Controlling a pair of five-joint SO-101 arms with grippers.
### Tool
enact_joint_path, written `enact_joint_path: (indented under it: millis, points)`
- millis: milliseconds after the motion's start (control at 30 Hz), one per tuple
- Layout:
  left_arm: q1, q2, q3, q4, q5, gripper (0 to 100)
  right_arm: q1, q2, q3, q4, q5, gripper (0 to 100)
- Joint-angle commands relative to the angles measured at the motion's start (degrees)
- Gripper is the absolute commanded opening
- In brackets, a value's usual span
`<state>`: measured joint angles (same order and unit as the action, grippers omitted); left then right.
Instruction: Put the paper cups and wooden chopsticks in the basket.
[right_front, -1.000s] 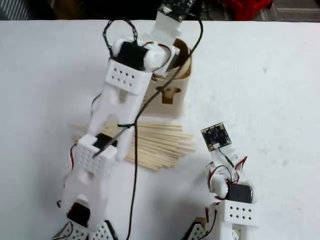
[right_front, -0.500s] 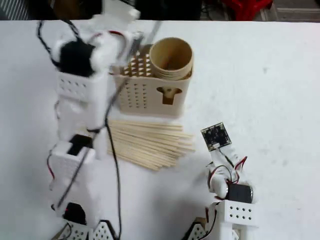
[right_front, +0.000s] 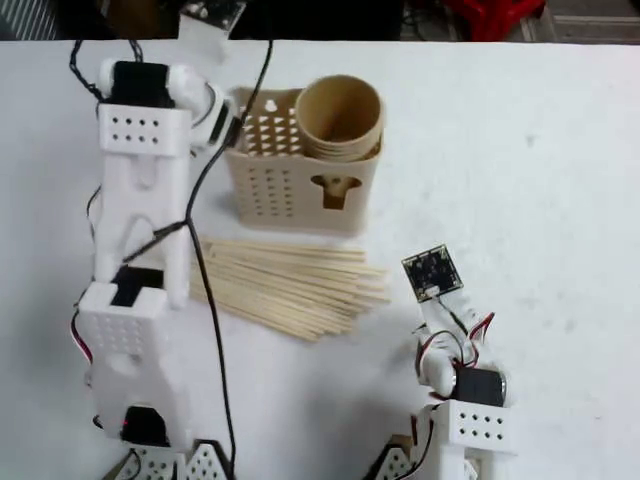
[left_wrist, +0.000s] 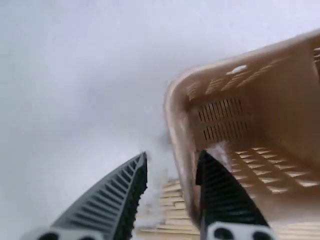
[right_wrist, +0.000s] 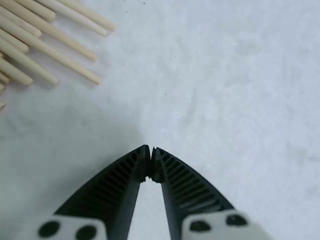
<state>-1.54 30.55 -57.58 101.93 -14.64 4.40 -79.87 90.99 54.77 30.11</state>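
**Cups in basket; chopsticks loose on tabletop**

Right gripper (right_wrist: 150, 156): pressed together, tips meeting, nothing between them. Held low over bare tabletop (right_front: 520, 180) at the near edge, on the right side. Near the loose ends of the chopsticks (right_front: 290, 285) and apart from them.

Chopsticks: one flat bundle lying on the tabletop between the two arms. Ends fanned slightly on the side toward the right arm. Positioned just in front of the basket (right_front: 290, 190) and outside it. Not yet loaded. Left ends hidden under the left arm in the high view.

Basket: upright, tan, with perforated walls and a cut-out hole in the near face. Standing beyond the bundle, toward the far edge of the tabletop.

Cups (right_front: 340, 115): nested in one stack, upright, mouths up. Seated inside the basket at the end nearer the right arm. Top rim standing above the basket wall.

Left gripper (left_wrist: 172, 157): spread, holding nothing. Raised at the basket's opposite end, by its far-left corner. Fingers set astride the end wall, one outside, the other over the inside. Contact with the wall: cannot tell. Left arm stretched from the near edge toward the far edge, alongside the bundle and the basket.
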Motion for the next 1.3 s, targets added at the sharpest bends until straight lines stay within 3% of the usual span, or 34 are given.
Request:
enact_joint_path:
  millis: [0,467,600,667,900,1100,1267]
  points:
    - [-0.40,-3.12,5.27,-0.26,-0.44,5,-0.48,-0.40,-0.35,-1.10,0.00,2.1]
    - [1.01,-4.44,11.16,0.70,2.46,2,-0.48,-0.40,-0.35,-1.10,0.00,2.1]
    - [1.36,-9.36,14.15,0.44,5.27,13,-0.48,-0.40,-0.35,-1.10,0.00,2.1]
    - [-0.04,-13.58,13.01,0.35,7.12,18,-0.48,-0.40,-0.35,-1.10,0.00,2.1]
    - [-10.15,-31.08,13.27,0.44,9.49,16,-0.48,-0.40,-0.35,-1.19,0.00,2.1]
    - [-15.69,-52.88,38.24,-2.46,5.71,15,-0.31,-0.40,-0.44,-2.33,1.93,2.2]
    - [-21.05,-73.71,82.90,-23.65,-1.58,15,-0.40,-0.40,-1.14,-1.71,4.40,2.2]
